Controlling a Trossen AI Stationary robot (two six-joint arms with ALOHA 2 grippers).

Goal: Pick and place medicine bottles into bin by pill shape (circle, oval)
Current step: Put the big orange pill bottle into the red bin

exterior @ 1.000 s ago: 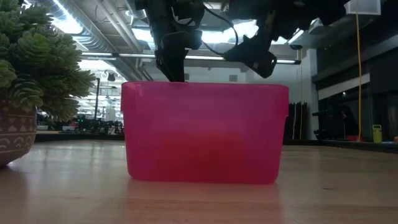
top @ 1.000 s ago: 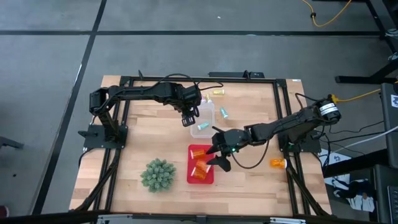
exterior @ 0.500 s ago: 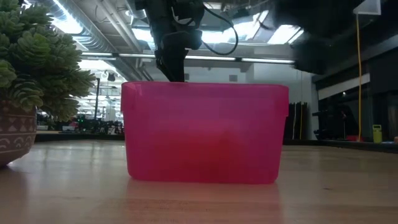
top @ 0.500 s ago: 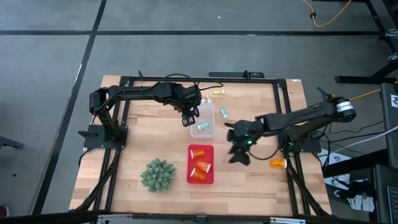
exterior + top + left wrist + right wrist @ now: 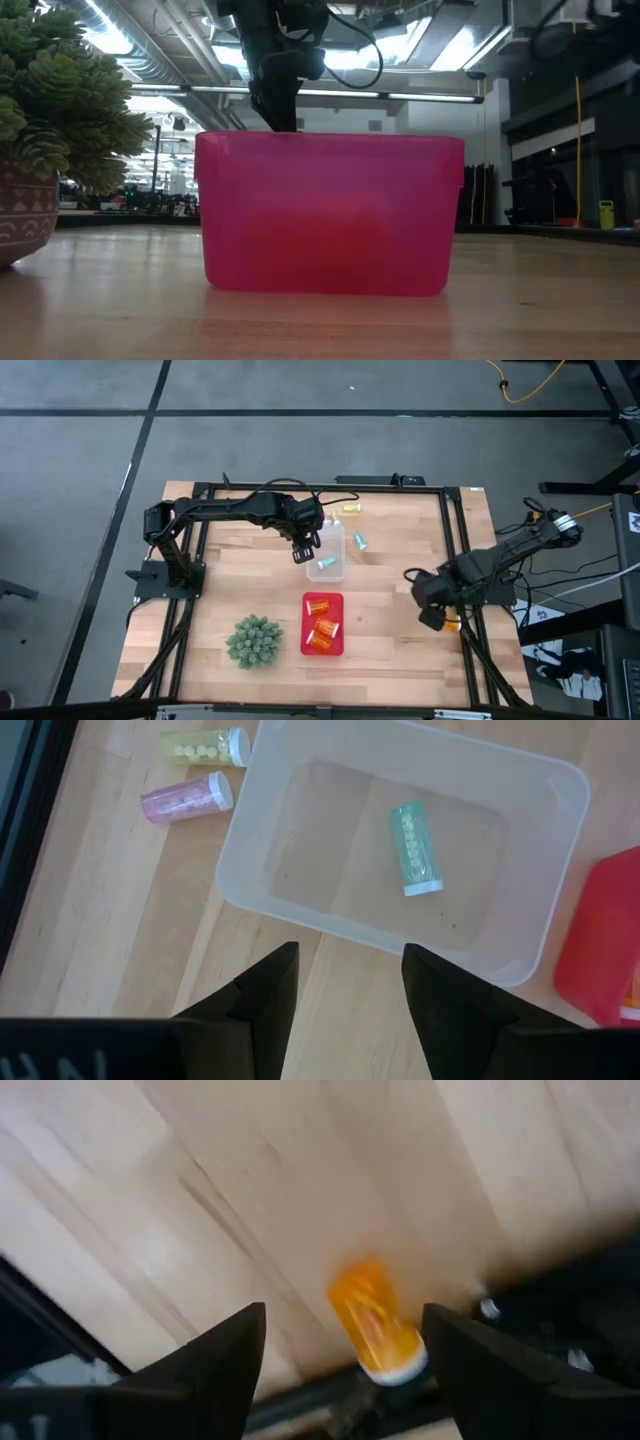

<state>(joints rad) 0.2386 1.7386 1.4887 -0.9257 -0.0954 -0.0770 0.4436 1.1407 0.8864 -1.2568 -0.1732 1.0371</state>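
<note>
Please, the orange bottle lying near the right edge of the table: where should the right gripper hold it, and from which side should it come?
Probably across the middle of the orange bottle's body, coming down from above. It lies on its side on the wood, its white cap close to the dark table frame, so the cap end looks crowded. The right gripper hangs open over it, one finger on each long side.

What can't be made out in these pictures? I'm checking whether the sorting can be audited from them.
- Pill shapes in the orange bottles lying in the red bin: too small in the high view; the bin wall hides them in the low view.
- Orange bottle at the table edge: blurred in the right wrist view, pills unreadable; right gripper covers it from above.
- Clear bin: far left corner hidden by the left gripper in the high view.
</note>
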